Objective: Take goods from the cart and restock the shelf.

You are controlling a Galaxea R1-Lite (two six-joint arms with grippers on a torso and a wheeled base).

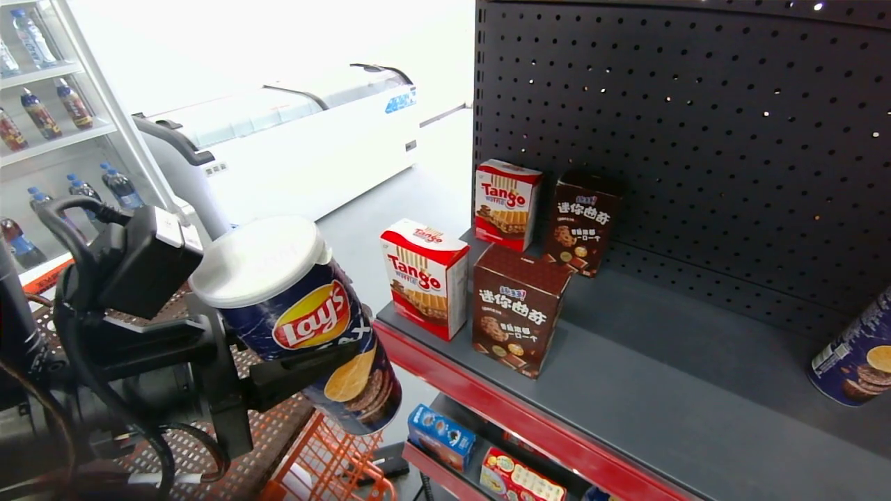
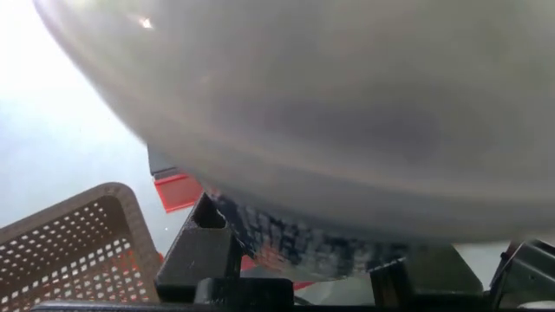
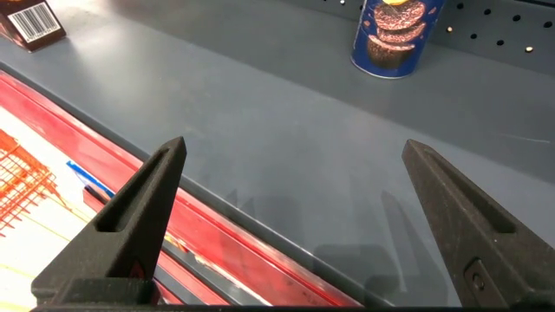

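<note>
Head view: a blue chip canister with a white lid is held tilted in the left gripper, which is clamped around its middle. It is held above the orange cart, just off the left end of the shelf. A red wafer box and a brown cookie box are stood upright at the shelf's front edge.

Right wrist view: the right gripper is spread wide over the bare shelf deck. A second canister is stood upright near the pegboard.

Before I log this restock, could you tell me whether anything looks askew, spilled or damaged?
Nothing spilled or damaged. Only the chips can in the left gripper is tilted; the boxes on the shelf stand upright.
</note>
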